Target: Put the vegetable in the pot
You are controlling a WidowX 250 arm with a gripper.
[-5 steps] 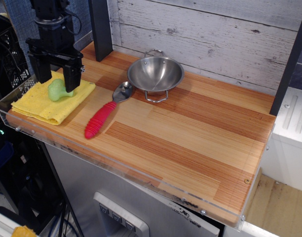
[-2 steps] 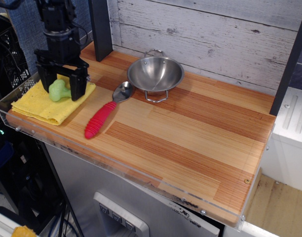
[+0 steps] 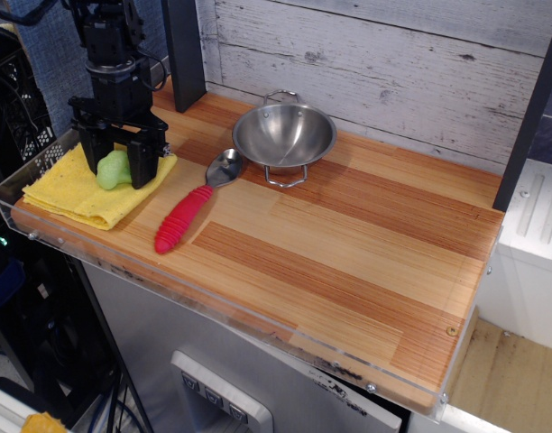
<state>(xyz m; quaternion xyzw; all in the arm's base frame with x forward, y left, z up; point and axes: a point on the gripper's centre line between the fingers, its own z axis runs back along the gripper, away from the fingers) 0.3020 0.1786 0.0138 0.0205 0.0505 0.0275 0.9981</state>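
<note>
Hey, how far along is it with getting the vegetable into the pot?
Early stage. Done: the gripper is down at the yellow cloth, fingers straddling the vegetable. In hand: closing for the grasp; whether it grips yet is unclear. Left: lifting it, carrying it past the spoon, and dropping it into the empty pot.

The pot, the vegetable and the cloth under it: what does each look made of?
The pot looks like brushed stainless steel: softly shiny, with thin wire handles. The vegetable, between the end effector fingers, seems to be smooth light-green plastic with a dull sheen. The yellow cloth looks like soft, matte fabric, folded and speckled.
</note>
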